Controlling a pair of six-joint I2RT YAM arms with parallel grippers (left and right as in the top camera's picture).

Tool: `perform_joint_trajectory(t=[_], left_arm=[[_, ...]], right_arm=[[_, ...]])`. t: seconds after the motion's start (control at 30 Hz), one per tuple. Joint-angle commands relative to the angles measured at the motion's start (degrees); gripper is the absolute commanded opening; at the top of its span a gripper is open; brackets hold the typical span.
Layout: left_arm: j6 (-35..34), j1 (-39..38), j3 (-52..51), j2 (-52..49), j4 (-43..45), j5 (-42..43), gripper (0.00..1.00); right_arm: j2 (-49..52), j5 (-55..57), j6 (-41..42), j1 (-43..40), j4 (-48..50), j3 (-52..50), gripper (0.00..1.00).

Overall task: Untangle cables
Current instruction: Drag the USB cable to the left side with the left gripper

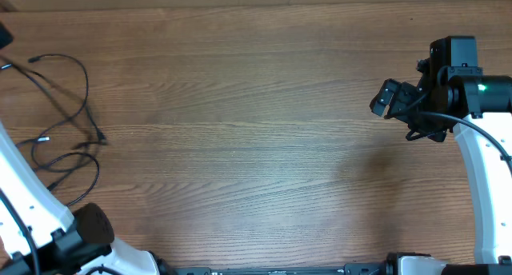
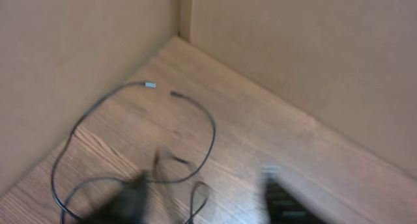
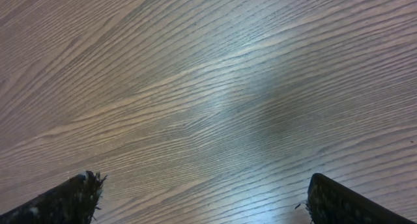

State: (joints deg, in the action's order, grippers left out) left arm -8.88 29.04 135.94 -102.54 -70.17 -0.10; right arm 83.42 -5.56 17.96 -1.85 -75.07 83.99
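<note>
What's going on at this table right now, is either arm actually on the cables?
Neither arm is. The thin black cables lie in loose loops on the wooden table near its left edge. The left gripper hovers high above them, blurred, fingers apart and gripping nothing. The right gripper is wide open over bare wood on the far right, away from the cables.

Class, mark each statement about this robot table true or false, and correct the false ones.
1. The cables lie near the table edge on the left arm's side. True.
2. The right gripper holds a cable. False: it is open and empty over bare wood.
3. A light plug end shows in the left wrist view. True.
4. The left gripper is shut. False: its blurred fingers stand apart above the cables.
</note>
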Motion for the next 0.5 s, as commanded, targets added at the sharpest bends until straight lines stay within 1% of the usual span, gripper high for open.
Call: perform_joint_trajectory(t=[0.0, 0.27, 0.47], left_arm=[[-0.17, 0.2, -1.29, -2.86, 0.11, -0.92, 1.0], [-1.07, 0.17, -1.46, -4.09, -0.15, 0.26, 1.0], [-1.42, -0.5, -1.42, -0.66, -0.66, 6.67, 1.0]], right_arm=[[-0.37, -0.09, -0.02, -0.15, 0.22, -0.04, 1.0], [-0.37, -0.09, -0.02, -0.15, 0.22, -0.04, 1.0], [-0.37, -0.09, -0.02, -0.15, 0.22, -0.04, 1.0]])
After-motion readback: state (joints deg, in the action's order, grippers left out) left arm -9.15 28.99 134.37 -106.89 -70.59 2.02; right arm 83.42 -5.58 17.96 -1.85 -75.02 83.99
